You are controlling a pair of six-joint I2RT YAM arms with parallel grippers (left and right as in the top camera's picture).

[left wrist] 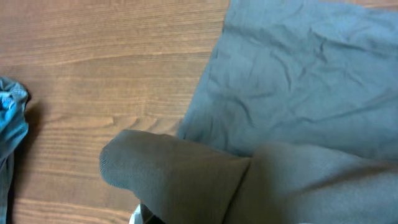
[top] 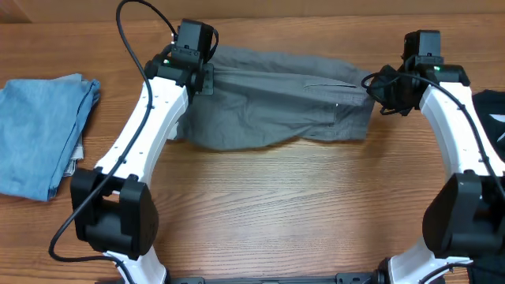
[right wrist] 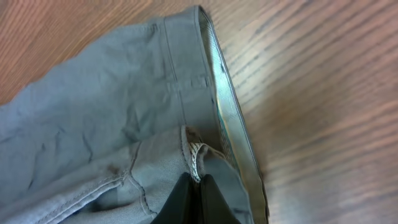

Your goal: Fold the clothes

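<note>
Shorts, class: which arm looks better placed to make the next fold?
Probably right: its fingers are shut on the shorts' waistband, while cloth hides those of the left arm, so its hold is unclear.

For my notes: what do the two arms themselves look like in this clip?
Both the left arm and right arm have white links between bulky black joint housings, with loose black cables looping alongside. A small green light glows near each wrist. The right gripper has plain black fingers.
</note>
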